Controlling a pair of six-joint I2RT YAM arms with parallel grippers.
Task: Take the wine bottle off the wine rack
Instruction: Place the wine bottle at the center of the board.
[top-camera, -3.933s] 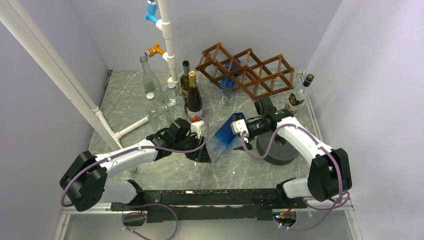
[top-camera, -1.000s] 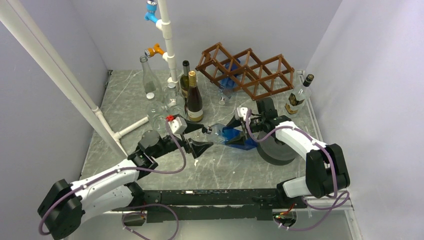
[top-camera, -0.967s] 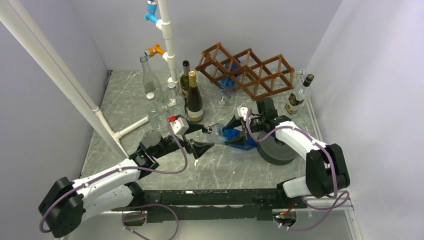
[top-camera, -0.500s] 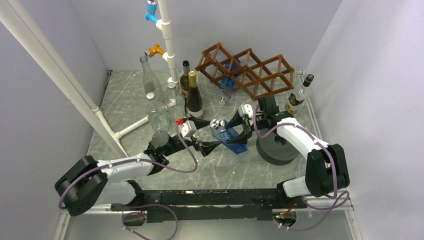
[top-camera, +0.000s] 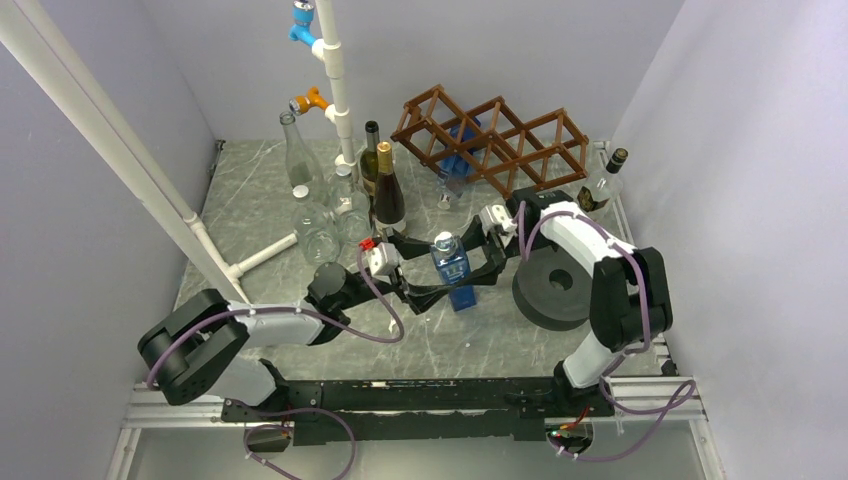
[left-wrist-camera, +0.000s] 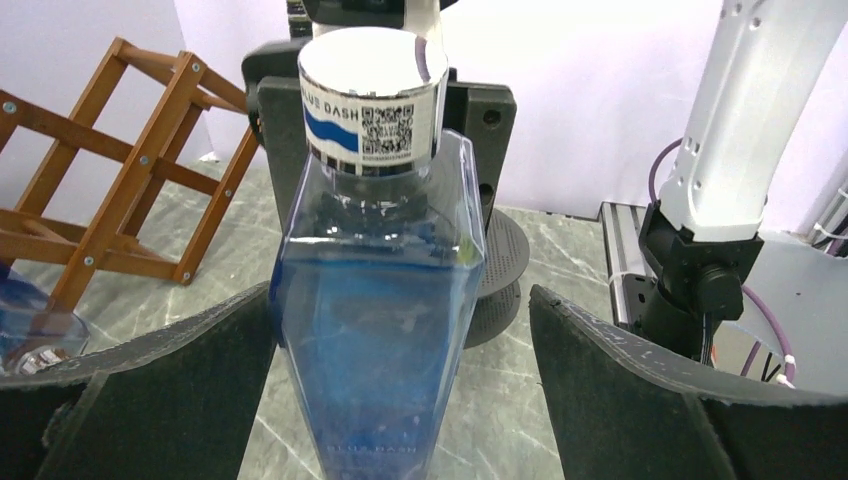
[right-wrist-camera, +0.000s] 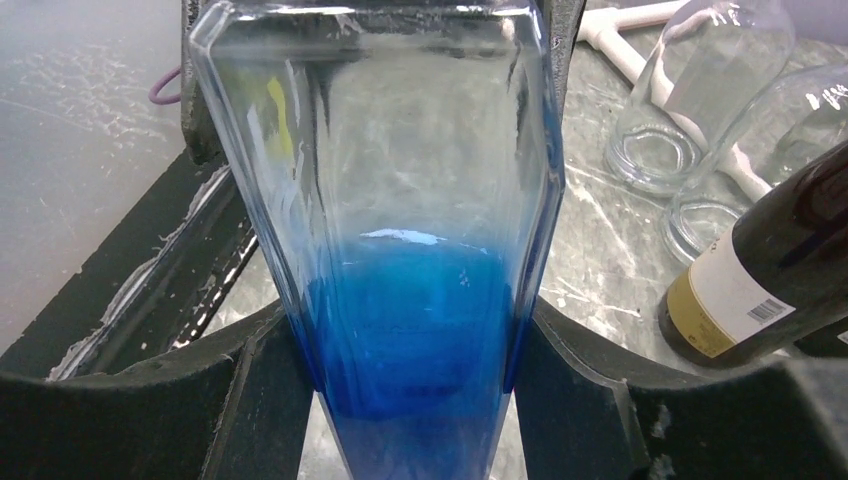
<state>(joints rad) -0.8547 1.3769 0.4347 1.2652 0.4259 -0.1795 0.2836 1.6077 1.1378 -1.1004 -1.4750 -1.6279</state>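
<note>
The wine bottle (top-camera: 452, 270), square, clear blue glass with a white-labelled cap, is held upright above the table in front of the brown wooden wine rack (top-camera: 490, 140), clear of it. My right gripper (top-camera: 468, 265) is shut on its lower body from the right; in the right wrist view both pads press the blue glass (right-wrist-camera: 400, 250). My left gripper (top-camera: 440, 268) is open around the same bottle (left-wrist-camera: 375, 330) from the left. Its left finger lies close against the glass. A clear gap remains at the right finger (left-wrist-camera: 600, 370). The rack (left-wrist-camera: 110, 180) shows behind.
A second blue bottle (top-camera: 462, 150) rests in a rack cell. Dark wine bottles (top-camera: 388, 200) and clear empty bottles (top-camera: 300, 160) stand at the back left by a white pipe stand (top-camera: 335, 80). A black disc (top-camera: 550, 290) lies right of the bottle; another bottle (top-camera: 600, 190) stands far right.
The right gripper has swung the blue bottle from lying tilted to upright. The left arm has reached in to the right until its open jaws stand around the bottle.
</note>
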